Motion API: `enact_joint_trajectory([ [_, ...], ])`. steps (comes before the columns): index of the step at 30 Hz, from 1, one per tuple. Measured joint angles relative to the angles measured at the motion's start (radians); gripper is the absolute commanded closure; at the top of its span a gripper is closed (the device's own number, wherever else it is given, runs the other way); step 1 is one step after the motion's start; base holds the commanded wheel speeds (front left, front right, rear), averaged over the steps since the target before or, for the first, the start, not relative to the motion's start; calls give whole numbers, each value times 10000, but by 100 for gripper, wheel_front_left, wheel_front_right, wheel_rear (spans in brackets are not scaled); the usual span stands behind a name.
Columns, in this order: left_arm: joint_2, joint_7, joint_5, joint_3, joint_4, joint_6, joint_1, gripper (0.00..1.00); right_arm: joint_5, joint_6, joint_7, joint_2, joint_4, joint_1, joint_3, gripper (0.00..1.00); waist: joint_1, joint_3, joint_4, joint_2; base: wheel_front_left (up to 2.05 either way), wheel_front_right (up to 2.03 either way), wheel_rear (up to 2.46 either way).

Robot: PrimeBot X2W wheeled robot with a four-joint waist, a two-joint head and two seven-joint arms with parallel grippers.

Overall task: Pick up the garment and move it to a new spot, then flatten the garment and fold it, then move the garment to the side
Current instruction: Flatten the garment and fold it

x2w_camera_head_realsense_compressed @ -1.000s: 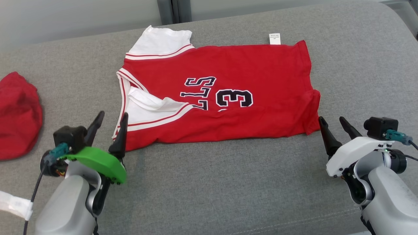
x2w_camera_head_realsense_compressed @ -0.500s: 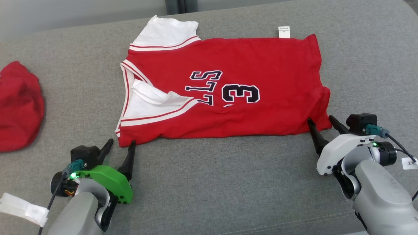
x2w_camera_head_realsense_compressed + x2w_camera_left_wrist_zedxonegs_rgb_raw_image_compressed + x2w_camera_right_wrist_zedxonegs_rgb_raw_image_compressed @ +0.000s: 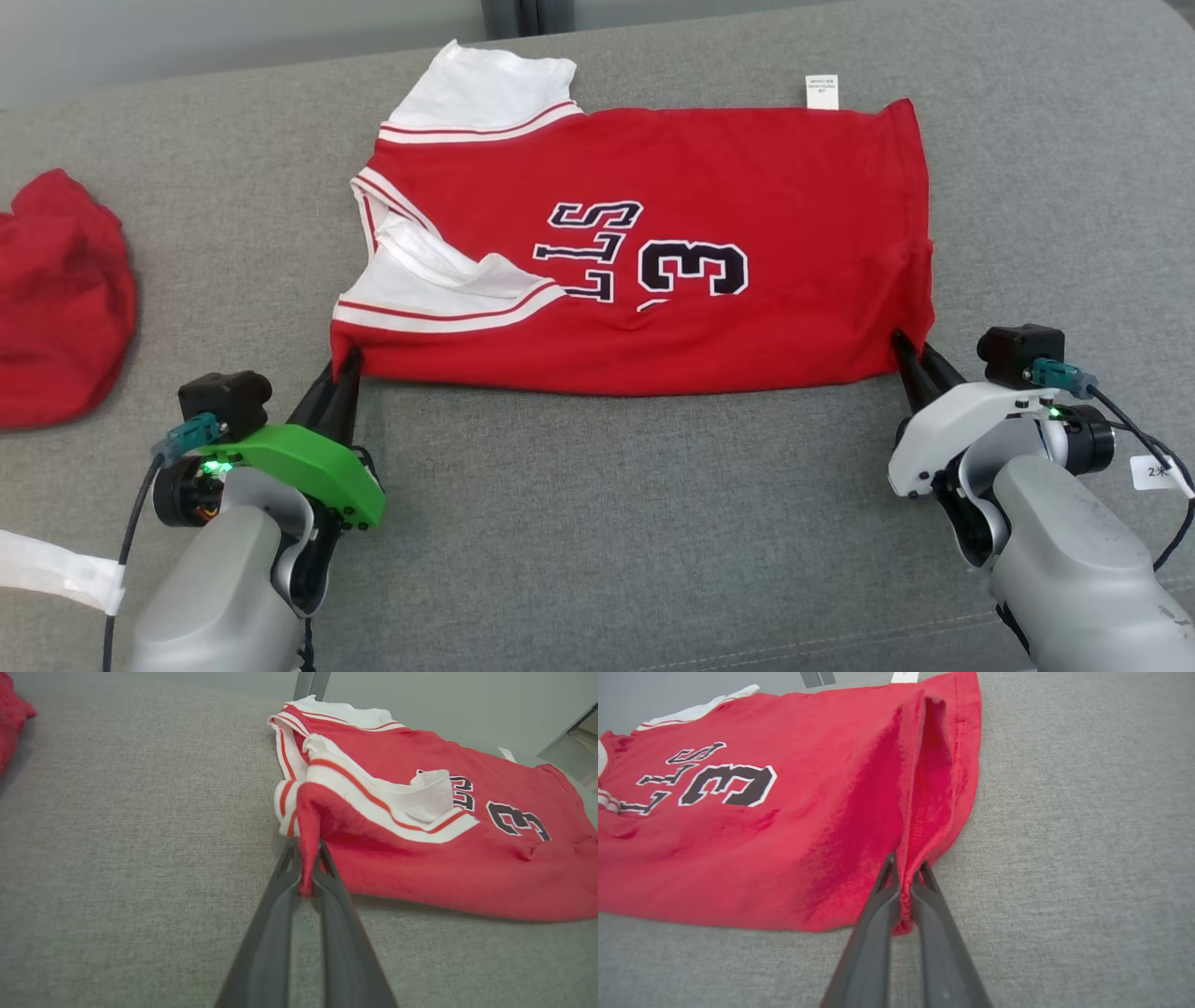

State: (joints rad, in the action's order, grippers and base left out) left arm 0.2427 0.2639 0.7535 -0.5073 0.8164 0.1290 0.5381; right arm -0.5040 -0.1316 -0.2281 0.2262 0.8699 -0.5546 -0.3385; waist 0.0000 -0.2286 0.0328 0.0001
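Left gripper [image 3: 341, 366] and right gripper [image 3: 910, 349] pinch near corners of garment [image 3: 747, 168]

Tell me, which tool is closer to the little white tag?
Right. The right tool pinches the shirt corner on the tag's side; the left tool holds the opposite corner.
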Motion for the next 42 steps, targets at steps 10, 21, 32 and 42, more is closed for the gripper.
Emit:
enact_joint_trajectory([
  [10,203,0,-585,1407,-1630,0,-2322,100,-917,0,-290,79,-1053,1453,-692,100,0,1089,-95,0,0,0,0],
  [21,-384,0,-1356,2336,-3388,-328,-5249,100,-1267,0,-142,614,-2752,3872,-364,100,0,1790,-314,0,0,0,0],
  [32,-775,0,-2426,2637,-3996,-456,-5287,0,-926,0,-27,180,-3701,4485,840,0,0,2021,-389,0,0,0,0],
  [42,-589,0,-3728,3785,-5104,-669,-4702,0,629,2,-290,-288,-5306,4398,2050,0,0,2334,-256,0,0,0,0],
])
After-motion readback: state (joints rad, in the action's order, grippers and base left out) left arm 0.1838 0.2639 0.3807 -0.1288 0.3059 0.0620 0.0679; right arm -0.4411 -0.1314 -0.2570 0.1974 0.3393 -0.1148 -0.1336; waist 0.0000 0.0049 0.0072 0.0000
